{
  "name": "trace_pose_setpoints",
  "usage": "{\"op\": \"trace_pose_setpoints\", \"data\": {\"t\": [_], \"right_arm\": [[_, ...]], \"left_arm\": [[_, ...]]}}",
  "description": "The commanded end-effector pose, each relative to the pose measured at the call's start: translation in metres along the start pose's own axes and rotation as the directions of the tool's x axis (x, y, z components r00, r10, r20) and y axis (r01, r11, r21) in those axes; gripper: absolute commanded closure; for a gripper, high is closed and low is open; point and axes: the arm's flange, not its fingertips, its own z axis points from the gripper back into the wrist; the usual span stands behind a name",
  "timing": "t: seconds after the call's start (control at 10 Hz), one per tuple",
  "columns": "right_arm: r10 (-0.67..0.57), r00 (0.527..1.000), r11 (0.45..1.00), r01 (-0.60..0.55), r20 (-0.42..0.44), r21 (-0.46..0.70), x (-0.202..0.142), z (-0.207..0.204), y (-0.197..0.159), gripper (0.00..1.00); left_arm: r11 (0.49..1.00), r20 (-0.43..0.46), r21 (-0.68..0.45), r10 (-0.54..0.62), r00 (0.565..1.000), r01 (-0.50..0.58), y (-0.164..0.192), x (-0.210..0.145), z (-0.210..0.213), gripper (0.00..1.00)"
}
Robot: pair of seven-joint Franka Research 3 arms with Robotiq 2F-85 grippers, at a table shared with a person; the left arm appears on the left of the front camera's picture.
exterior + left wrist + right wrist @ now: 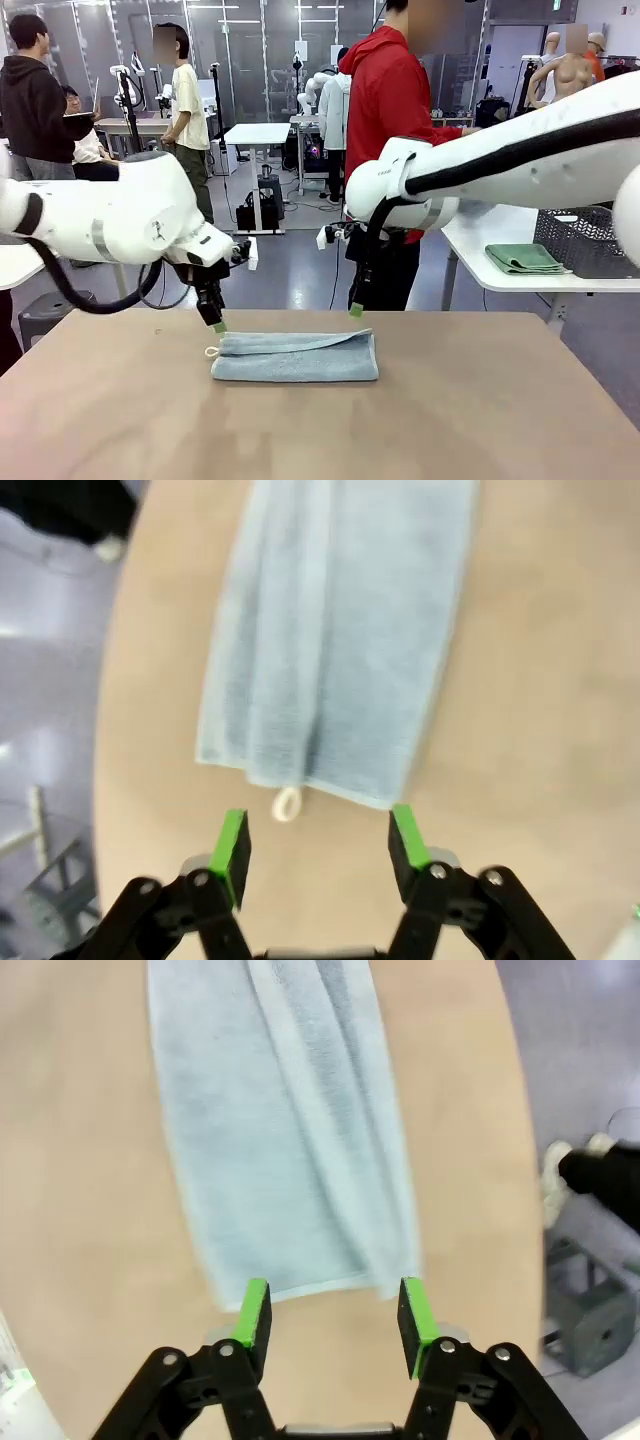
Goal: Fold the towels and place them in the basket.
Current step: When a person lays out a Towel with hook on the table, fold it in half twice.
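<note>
A pale grey-blue towel (295, 357) lies folded into a long strip on the brown table (320, 430), with a small white loop (287, 803) at its left end. My left gripper (218, 325) hovers just above that end, open and holding nothing. In the left wrist view the towel (335, 630) stretches away from the open left gripper (318, 845). My right gripper (355, 310) hangs open just above the towel's right end. The right wrist view shows the towel (285, 1130) beyond the open right gripper (335, 1315). A folded light green towel (525, 258) lies beside the dark wire basket (585, 240).
The basket and the green towel rest on a white side table (500, 275) at the back right. A person in a red top (390, 100) stands beyond the brown table's far edge. Bare tabletop surrounds the folded towel.
</note>
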Motion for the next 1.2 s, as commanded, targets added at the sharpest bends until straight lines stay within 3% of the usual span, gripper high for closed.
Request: {"op": "trace_pose_setpoints", "data": {"t": [0.0, 0.1, 0.3, 0.4, 0.5, 0.7, 0.9, 1.0, 1.1], "right_arm": [[-0.335, 0.942, 0.941, 0.335, 0.006, 0.056, -0.03, 0.027, 0.054, 0.35], [-0.463, 0.886, 0.884, 0.462, 0.0, 0.078, -0.034, 0.035, 0.071, 0.35], [-0.558, 0.829, 0.818, 0.558, -0.045, 0.141, -0.035, 0.042, 0.101, 0.35], [-0.545, 0.837, 0.817, 0.542, -0.04, 0.198, -0.036, 0.046, 0.114, 0.35], [-0.507, 0.86, 0.855, 0.51, -0.053, 0.097, -0.038, 0.044, 0.086, 0.35], [-0.507, 0.86, 0.855, 0.51, -0.053, 0.097, -0.038, 0.044, 0.086, 0.35], [-0.528, 0.847, 0.839, 0.531, -0.06, 0.119, -0.04, 0.046, 0.095, 0.35], [-0.68, 0.733, 0.728, 0.678, -0.015, 0.098, -0.035, 0.041, 0.095, 0.35], [-0.779, 0.627, 0.628, 0.777, 0.036, 0.052, -0.032, 0.035, 0.092, 0.18]], "left_arm": [[0.994, 0.044, -0.106, 0.025, 0.999, -0.02, -0.008, -0.047, 0.042, 0.3], [0.989, 0.072, -0.146, 0.015, 0.997, -0.004, -0.002, -0.06, 0.045, 0.3], [0.978, 0.2, -0.195, -0.032, 0.979, 0.072, 0.007, -0.073, 0.044, 0.3], [0.969, 0.275, -0.223, -0.046, 0.96, 0.11, 0.013, -0.079, 0.043, 0.3], [0.961, 0.352, -0.235, -0.056, 0.934, 0.146, 0.019, -0.085, 0.043, 0.3], [0.945, 0.53, -0.272, -0.008, 0.848, 0.179, 0.027, -0.107, 0.044, 0.3], [0.941, 0.623, -0.27, 0.011, 0.782, 0.202, 0.031, -0.124, 0.044, 0.3], [0.94, 0.643, -0.28, 0.034, 0.765, 0.194, 0.033, -0.129, 0.043, 0.3], [0.942, 0.66, -0.277, 0.045, 0.75, 0.188, 0.036, -0.134, 0.044, 0.1]]}}
